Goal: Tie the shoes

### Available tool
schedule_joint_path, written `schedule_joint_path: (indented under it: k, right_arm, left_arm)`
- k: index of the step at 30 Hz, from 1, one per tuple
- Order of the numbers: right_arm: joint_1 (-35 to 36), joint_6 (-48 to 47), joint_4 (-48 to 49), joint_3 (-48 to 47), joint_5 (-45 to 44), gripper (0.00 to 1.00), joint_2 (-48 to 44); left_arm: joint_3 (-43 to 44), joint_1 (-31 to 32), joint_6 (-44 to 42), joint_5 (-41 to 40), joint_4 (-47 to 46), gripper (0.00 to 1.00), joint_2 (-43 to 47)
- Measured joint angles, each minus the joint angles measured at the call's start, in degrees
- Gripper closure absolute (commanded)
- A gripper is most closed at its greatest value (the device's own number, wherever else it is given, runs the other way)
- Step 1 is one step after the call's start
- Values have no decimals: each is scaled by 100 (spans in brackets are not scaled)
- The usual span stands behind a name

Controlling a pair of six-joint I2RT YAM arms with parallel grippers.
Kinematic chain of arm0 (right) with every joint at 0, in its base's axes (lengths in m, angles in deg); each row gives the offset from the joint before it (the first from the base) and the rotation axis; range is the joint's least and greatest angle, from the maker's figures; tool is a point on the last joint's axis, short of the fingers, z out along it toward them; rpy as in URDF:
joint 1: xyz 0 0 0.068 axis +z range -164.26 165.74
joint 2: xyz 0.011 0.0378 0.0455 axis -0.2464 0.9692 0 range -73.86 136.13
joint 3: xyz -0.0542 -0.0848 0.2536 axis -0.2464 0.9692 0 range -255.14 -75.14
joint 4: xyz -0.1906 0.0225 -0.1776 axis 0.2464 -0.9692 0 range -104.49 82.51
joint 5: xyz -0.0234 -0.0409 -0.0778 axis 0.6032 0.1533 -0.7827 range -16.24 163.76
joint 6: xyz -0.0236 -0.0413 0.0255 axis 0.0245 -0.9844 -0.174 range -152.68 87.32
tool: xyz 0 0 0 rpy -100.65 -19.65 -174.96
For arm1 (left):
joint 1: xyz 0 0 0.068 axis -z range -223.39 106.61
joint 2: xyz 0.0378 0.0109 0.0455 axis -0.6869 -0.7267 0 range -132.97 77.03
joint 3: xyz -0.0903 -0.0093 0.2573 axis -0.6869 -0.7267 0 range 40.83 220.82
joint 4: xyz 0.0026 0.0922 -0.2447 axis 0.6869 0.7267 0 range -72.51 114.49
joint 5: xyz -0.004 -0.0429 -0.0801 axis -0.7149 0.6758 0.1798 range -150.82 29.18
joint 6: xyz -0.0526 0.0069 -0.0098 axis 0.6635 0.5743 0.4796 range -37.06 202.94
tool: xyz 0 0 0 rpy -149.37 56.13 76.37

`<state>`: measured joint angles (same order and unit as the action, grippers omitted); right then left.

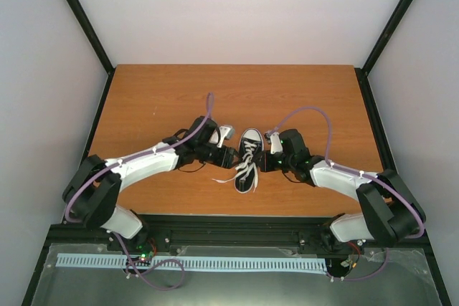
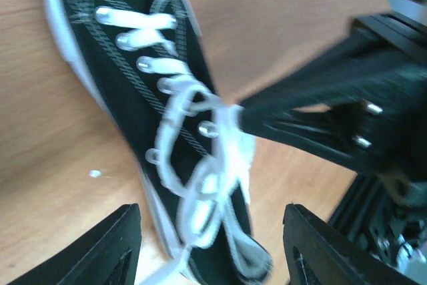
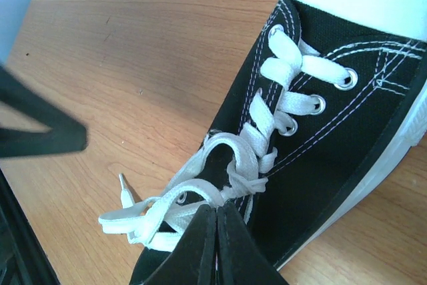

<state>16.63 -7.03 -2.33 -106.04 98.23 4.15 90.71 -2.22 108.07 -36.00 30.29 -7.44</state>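
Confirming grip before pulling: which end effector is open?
The left end effector: its fingers stand apart above the shoe, empty. The right end effector is shut on the lace.

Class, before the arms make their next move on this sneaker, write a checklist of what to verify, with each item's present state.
1. Left gripper open, holding nothing: ok.
2. Right gripper shut: ok.
3. Right gripper actually pinching the laces: cannot tell.
4. Sneaker sole-down on the table: ok.
5. Laces pulled snug: not ok, loops lie loose.
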Motion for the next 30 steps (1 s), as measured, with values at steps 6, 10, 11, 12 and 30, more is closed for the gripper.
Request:
schedule_joint_path:
  k: [6,10,11,12,30]
  right_arm:
    - [0,-20,50,24,-2,97,0]
    - [0,-20,66,26,-4,97,0]
    - [0,-20,66,26,-4,97,0]
    - [0,-20,66,26,-4,97,0]
    - [0,-24,109,26,0,97,155]
  left_arm:
    - [251,-286,358,-13,-94,55,-804]
    - [442,-286,433,39,-160,61,-1211]
    - [466,-286,448,55,-166,62,-1263]
    - [487,-286,450,85,-179,63,-1314]
    - [612,-286,448,605,-557,77,-1779]
